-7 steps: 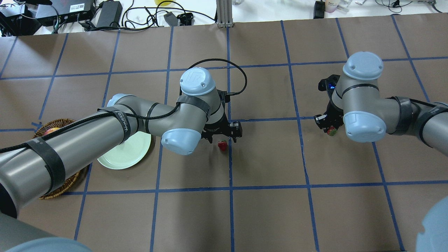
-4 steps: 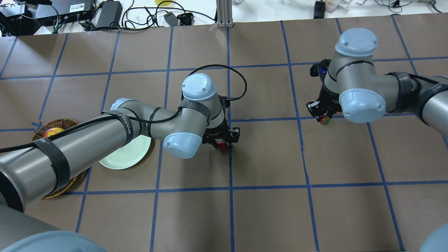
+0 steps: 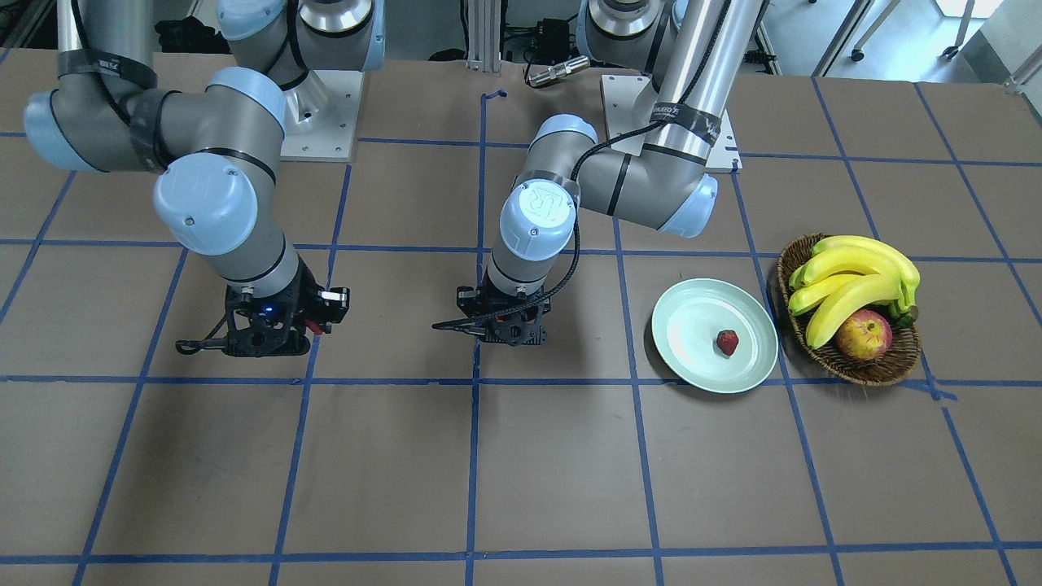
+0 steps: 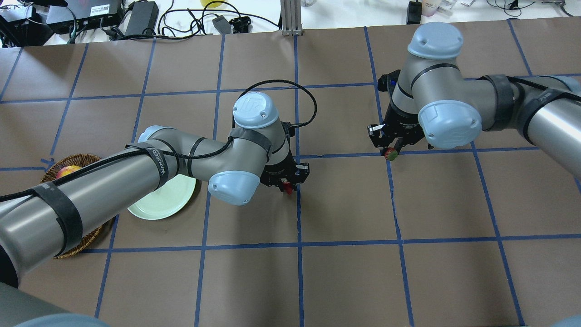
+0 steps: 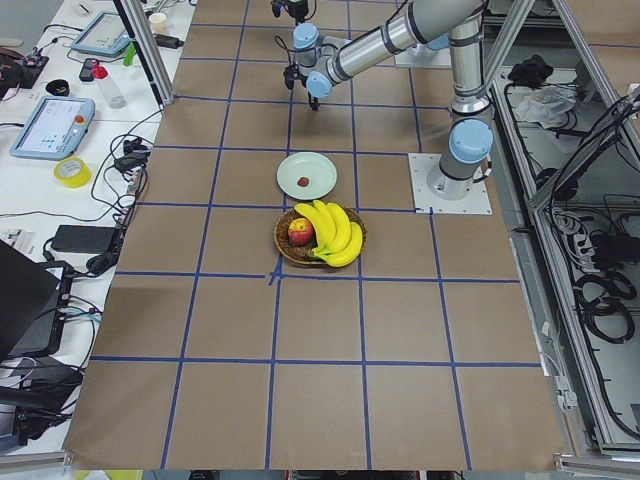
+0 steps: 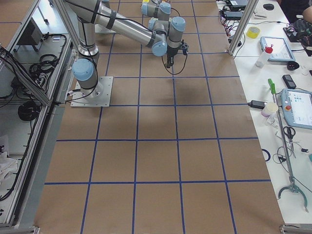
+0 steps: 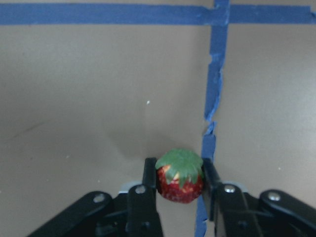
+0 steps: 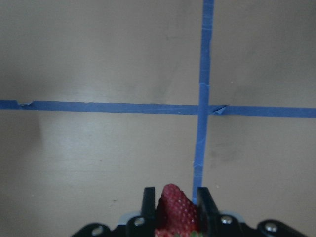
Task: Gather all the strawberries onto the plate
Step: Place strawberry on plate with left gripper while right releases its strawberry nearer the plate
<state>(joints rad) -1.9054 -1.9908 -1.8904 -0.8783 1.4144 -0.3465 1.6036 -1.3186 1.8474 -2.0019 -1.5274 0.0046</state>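
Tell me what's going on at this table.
Both arms are gathering strawberries for the pale green plate. The left arm has its jaws shut on a strawberry near the table's middle. The right arm has its jaws shut on another strawberry, further from the plate. A third strawberry already lies on the plate, which sits beside a wicker basket of bananas and an apple.
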